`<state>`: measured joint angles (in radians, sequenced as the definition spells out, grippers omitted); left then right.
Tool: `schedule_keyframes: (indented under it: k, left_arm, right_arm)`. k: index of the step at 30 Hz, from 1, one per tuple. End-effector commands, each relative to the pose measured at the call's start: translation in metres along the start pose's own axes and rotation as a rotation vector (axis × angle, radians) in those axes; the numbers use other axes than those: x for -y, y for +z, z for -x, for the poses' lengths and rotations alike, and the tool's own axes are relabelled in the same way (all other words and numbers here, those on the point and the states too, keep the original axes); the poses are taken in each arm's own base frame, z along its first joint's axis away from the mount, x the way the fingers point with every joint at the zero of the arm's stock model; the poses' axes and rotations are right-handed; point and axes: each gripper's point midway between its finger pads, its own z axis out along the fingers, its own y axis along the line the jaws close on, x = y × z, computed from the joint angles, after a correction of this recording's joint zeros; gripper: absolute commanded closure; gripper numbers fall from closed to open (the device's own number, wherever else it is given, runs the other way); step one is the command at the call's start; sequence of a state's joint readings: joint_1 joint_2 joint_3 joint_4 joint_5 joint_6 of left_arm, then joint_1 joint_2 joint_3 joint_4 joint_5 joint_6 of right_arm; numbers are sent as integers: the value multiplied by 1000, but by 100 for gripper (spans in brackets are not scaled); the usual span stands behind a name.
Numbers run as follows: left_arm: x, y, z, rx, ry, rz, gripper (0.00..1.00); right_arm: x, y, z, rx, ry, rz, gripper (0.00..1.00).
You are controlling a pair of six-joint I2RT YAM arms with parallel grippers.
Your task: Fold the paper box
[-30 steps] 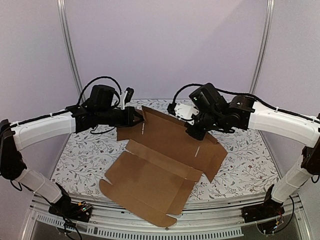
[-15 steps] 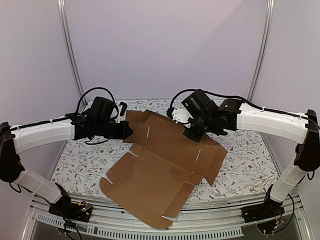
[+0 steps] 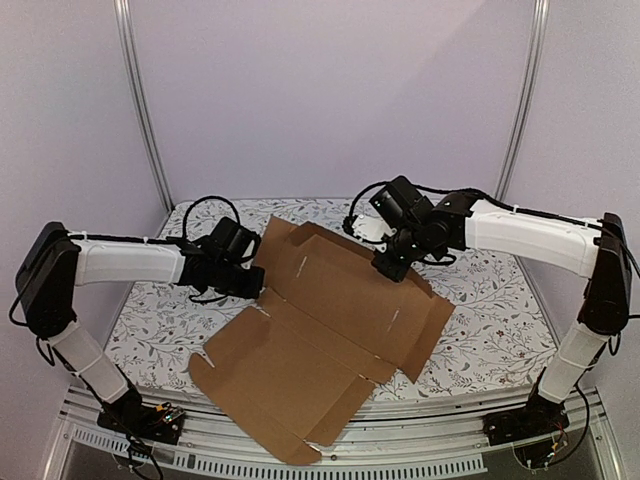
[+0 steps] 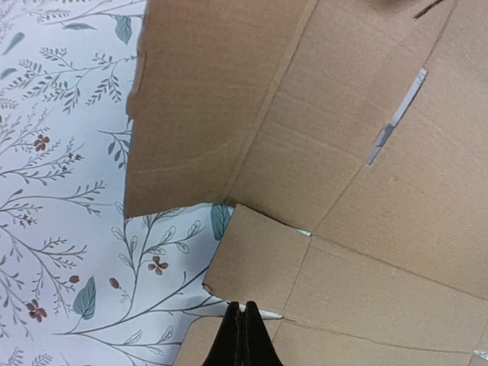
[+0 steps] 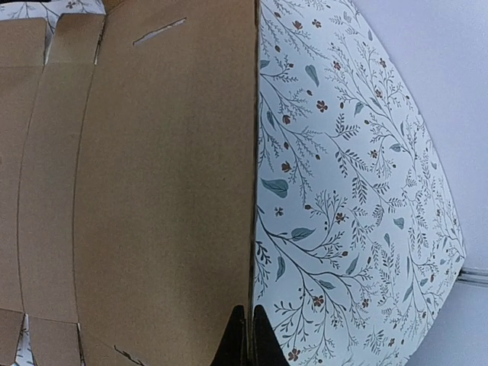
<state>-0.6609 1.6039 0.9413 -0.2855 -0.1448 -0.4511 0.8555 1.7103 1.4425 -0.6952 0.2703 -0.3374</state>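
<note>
Left side: left arm [image 3: 125,262], white with black joints, reaches in low over the white table cover printed with leafy sprigs [image 3: 160,312]. Left gripper [image 3: 258,287] sits at the left edge of the plain brown corrugated die-cut cardboard sheet [image 3: 320,340], the paper box in its unfolded form. In the left wrist view the gripper [image 4: 242,329] has both fingers pressed tight together, the tips meeting the lower edge of a small square tab [image 4: 255,263] of the sheet [image 4: 343,152]. Cannot tell if any cardboard is pinched between them. Floral cover [image 4: 61,191] is bare to the left of the tab.

Centre: sheet lies opened out across the middle of the table, running diagonally from far centre to the near left. Its near corner hangs past the table edge over the grey metal front rail [image 3: 430,466]. Two short pale slits show on the far panel [image 3: 301,265] [image 3: 394,318]; one slit appears in the left wrist view [image 4: 396,122].

Right side: right arm [image 3: 530,235] comes in from the right. Right gripper [image 3: 388,270] is down at the far edge of the sheet. In the right wrist view its fingers [image 5: 245,334] are clenched shut, tips right on the line where the cardboard's [image 5: 152,191] straight edge meets the floral cover [image 5: 343,191]. Whether they grip that edge is not clear. A slit [image 5: 158,30] shows near the top of that panel.
</note>
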Motion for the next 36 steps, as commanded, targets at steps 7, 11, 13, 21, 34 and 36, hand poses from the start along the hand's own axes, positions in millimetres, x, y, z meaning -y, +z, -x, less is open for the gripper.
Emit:
schedule_keyframes:
  k: [7, 11, 13, 21, 34, 36]
  left_arm:
    - [-27, 30, -1, 9, 55, 171, 100]
    - [-37, 37, -4, -5, 54, 198, 100]
    - [-38, 41, -6, -19, 50, 186, 100]
    - [-35, 62, -25, -103, 45, 127, 100]
    - [-39, 45, -27, -88, 42, 105, 100]
    - [-44, 42, -26, -86, 44, 121, 100]
  right_arm:
    - [-10, 9, -5, -27, -2, 53, 100]
    - [-12, 10, -6, -31, -2, 61, 100]
    - [-12, 10, -6, -30, -2, 64, 100]
    - [-14, 11, -5, -25, 1, 71, 100]
    - [-13, 8, -4, -22, 19, 70, 100]
    - [-12, 6, -4, -20, 21, 68, 100]
